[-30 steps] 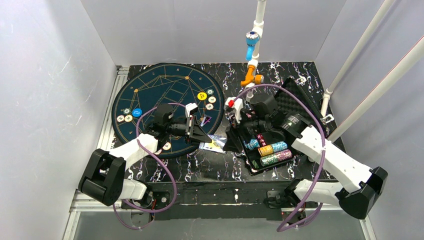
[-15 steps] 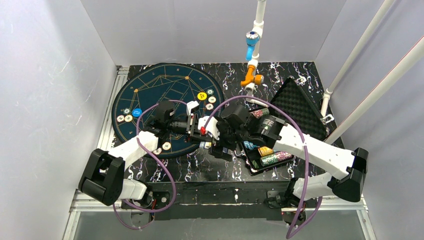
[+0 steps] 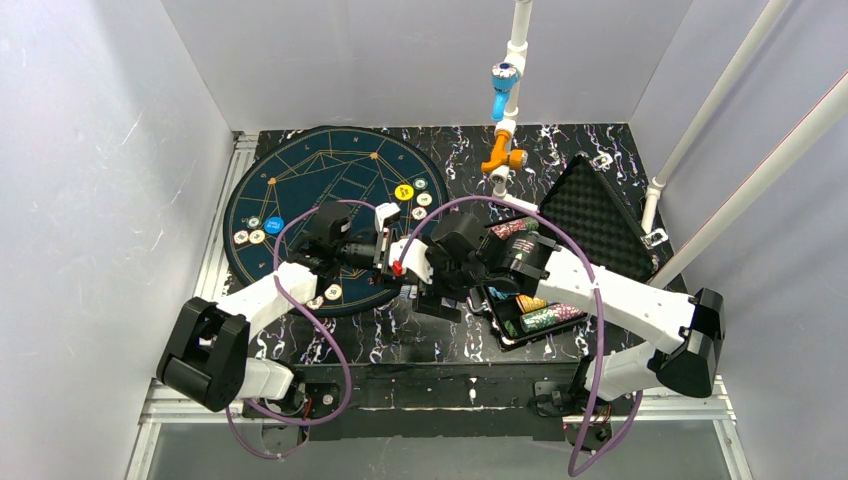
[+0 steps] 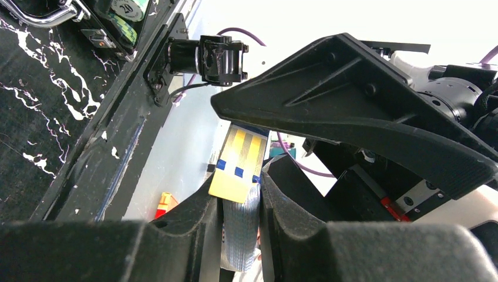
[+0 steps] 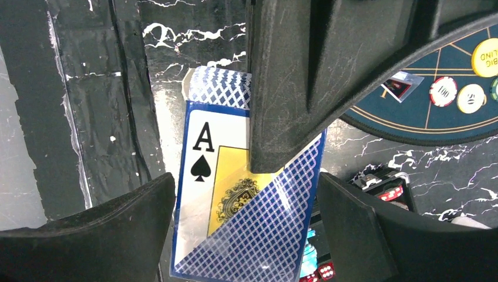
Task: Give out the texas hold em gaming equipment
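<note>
The pack of playing cards (image 5: 205, 194) is off the tabletop, held in the air over the stretch of marbled surface between the round blue mat (image 3: 335, 215) and the open black case (image 3: 600, 225), closer to the near edge than the far one. The left gripper (image 4: 241, 197) is pinched narrowly on it, one finger flat on each broad face. In the right wrist view, one left finger (image 5: 288, 88) covers the pack's upper right part. The right gripper (image 5: 246, 235) is spread wide, one finger on either side of the pack and neither touching it.

The pack looks light and stiff as a block. Its covering is clear and glossy, with an ace of spades and blue lattice backs showing through, so it is probably slippery. A hold on a corner alone would likely let it swivel. The safer place seems to be the lower half left free by the left finger, across the two long edges or the broad faces, squarely and with moderate pressure. I cannot tell whether the covering is sealed; if it is not, loose cards could slide out.

Chips (image 3: 404, 191) lie on the mat's far right part, and more stand in the case (image 3: 545, 318).
</note>
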You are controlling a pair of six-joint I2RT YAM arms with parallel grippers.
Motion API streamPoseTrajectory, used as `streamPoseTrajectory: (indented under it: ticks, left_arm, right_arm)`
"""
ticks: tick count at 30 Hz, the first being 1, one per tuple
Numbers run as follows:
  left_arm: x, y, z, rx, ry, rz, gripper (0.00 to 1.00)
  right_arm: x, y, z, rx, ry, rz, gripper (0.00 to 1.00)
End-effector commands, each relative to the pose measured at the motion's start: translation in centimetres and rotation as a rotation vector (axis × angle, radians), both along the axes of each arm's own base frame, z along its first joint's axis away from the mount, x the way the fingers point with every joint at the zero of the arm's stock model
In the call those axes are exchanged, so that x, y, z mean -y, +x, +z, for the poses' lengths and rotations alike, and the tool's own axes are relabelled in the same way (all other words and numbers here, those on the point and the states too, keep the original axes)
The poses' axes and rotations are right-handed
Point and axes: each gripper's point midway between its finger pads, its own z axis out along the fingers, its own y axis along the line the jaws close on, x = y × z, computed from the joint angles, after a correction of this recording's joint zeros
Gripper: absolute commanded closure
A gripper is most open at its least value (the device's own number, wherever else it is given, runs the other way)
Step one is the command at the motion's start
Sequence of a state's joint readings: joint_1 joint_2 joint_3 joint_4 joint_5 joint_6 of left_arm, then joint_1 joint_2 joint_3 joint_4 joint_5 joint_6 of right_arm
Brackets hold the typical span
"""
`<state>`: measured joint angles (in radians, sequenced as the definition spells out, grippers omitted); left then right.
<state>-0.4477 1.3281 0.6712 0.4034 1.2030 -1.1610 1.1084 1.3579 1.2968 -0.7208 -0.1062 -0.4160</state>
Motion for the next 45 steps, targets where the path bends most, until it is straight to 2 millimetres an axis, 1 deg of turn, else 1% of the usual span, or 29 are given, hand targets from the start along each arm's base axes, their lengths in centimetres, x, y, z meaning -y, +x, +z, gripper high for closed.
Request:
streamPoseTrajectory:
  ticks: [1,7,8,9,11,12,16,17,19,21,22,26,27,33,34,35,36,38,45]
  left_arm:
    - [-0.2,-1.1,3.1,0.108,-0.067,-0.066,1.00]
    - [-0.2,-1.4,3.2,0.116,-0.070,-0.069,1.00]
    - [-0.2,-1.5,3.2,0.120,-0.070,-0.069,1.00]
    - [-0.2,-1.5,3.2,0.121,-0.071,-0.071,1.00]
    - [-0.2,-1.4,3.3,0.123,-0.071,-0.068,1.00]
    - [-0.1,-1.4,3.3,0.122,-0.070,-0.067,1.00]
    - [-0.1,-1.4,3.3,0.117,-0.069,-0.069,1.00]
    - [-0.1,-1.4,3.2,0.113,-0.068,-0.071,0.97]
    - [-0.2,-1.5,3.1,0.104,-0.067,-0.076,0.74]
    - [-0.3,-1.5,3.1,0.103,-0.066,-0.072,0.46]
    - [-0.4,-1.5,3.0,0.103,-0.066,-0.072,0.43]
    - [-0.6,-1.5,3.0,0.110,-0.061,-0.063,0.43]
    - [-0.6,-1.5,2.9,0.111,-0.058,-0.059,0.44]
    - [-1.3,-0.9,1.6,0.118,0.015,-0.019,0.50]
    - [-1.4,-0.7,1.3,0.122,0.050,-0.010,0.51]
    - [-1.8,-1.0,0.6,0.164,0.095,-0.026,0.53]
    - [-2.0,-1.1,0.4,0.177,0.122,-0.034,0.56]
    - [-2.3,-1.1,0.5,0.192,0.136,-0.038,0.60]
    - [-3.1,-1.2,0.2,0.179,0.166,-0.026,0.66]
  right_arm:
    - [-0.7,0.2,1.1,-0.005,0.028,-0.029,0.03]
    - [-0.5,0.6,0.8,-0.019,0.026,-0.070,0.02]
    - [-0.5,0.6,0.7,-0.029,0.026,-0.073,0.02]
    - [-0.5,0.5,0.7,-0.039,0.027,-0.073,0.05]
    - [-0.7,0.4,0.6,-0.056,0.037,-0.077,0.14]
    - [-0.8,0.4,0.6,-0.061,0.041,-0.079,0.23]
    - [-0.7,0.5,0.5,-0.059,0.037,-0.075,0.47]
    - [-0.7,0.5,0.6,-0.058,0.040,-0.074,0.52]
    - [-0.7,0.4,0.7,-0.066,0.042,-0.071,0.61]
    - [-0.6,0.4,0.9,-0.076,0.049,-0.078,0.71]
    - [-0.6,0.4,1.0,-0.081,0.054,-0.083,0.78]
    - [-0.4,0.4,1.2,-0.099,0.064,-0.097,0.97]
    - [-0.3,0.4,1.3,-0.099,0.066,-0.101,0.99]
    - [-0.1,0.6,1.7,-0.087,0.077,-0.102,0.99]
    - [-0.1,0.6,1.8,-0.085,0.079,-0.101,0.99]
    - [-0.1,0.6,1.9,-0.081,0.082,-0.100,0.99]
    - [-0.1,0.6,2.1,-0.077,0.085,-0.099,0.99]
    - [-0.1,0.6,2.1,-0.072,0.084,-0.094,0.99]
    - [0.2,0.4,2.1,-0.052,0.079,-0.054,0.99]
